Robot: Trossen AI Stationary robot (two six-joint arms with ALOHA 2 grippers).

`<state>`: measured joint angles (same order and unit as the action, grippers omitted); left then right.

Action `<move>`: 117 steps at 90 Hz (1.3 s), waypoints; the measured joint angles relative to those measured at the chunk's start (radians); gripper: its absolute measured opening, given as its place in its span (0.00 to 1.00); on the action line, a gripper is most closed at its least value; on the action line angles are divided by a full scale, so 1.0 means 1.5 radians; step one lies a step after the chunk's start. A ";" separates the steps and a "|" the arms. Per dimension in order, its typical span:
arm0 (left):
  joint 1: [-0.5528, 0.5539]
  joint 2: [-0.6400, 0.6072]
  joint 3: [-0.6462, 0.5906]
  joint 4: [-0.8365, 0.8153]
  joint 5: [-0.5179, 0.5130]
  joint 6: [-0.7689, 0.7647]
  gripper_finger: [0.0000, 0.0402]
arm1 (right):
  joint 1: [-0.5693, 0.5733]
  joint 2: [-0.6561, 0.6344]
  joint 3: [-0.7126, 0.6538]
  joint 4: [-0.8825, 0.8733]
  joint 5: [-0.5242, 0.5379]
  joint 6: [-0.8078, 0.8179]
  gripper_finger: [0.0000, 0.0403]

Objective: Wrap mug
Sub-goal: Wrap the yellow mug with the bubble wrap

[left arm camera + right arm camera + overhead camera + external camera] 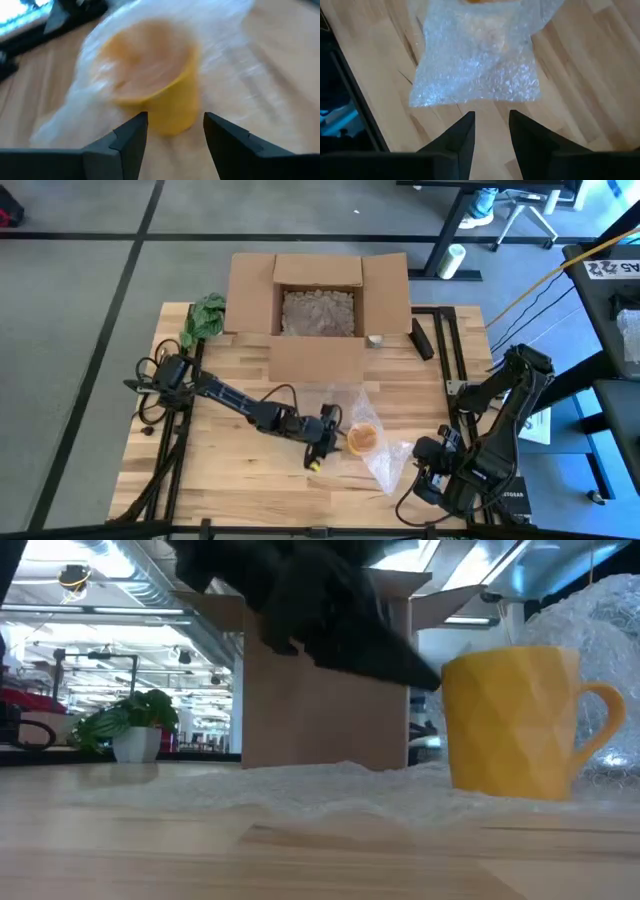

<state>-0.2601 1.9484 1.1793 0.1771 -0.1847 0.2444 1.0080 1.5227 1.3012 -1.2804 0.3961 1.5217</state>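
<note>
Yellow mug (362, 438) upright on a sheet of bubble wrap (385, 460) near the middle of the wooden bench (230, 480), handle to one side in the low view, wrap lying flat under it and bunched up behind; left pincer (334, 436) reached in from the left, just beside the mug, fingers (131, 140) spread apart with the mug's base between and ahead of them, gripping nothing; right pincer (491, 131) low at the bench's right front, pointed at the near edge of the wrap, fingers parted by a narrow gap, empty, not touching the sheet; open cardboard box (318, 310) at the back of the bench, flaps out, filled with pale packing stuff; small green plant (203, 318) in a white pot at the back left corner, beside the box; dark flat bar (421, 340) lying to the right of the box; cables looped round the left arm's base; grey floor, a white roll (453, 262) and chair legs beyond the bench.
</note>
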 joint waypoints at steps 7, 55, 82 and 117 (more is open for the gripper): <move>0.013 0.000 0.000 -0.016 0.031 -0.019 0.44 | 0.002 0.000 -0.011 0.010 0.003 0.011 0.26; -0.011 -0.041 -0.001 0.002 0.035 0.012 0.49 | 0.046 0.000 -0.092 0.102 0.007 0.099 0.26; -0.006 -0.042 0.000 0.032 0.034 0.026 0.44 | 0.009 0.000 -0.158 0.197 0.021 0.041 0.26; 0.013 -0.041 0.000 0.012 0.068 0.014 0.42 | -0.059 0.000 -0.167 0.223 0.020 -0.074 0.26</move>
<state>-0.2413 1.8870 1.1790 0.1957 -0.0822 0.2654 0.9195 1.5223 1.0512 -0.9464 0.4263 1.4108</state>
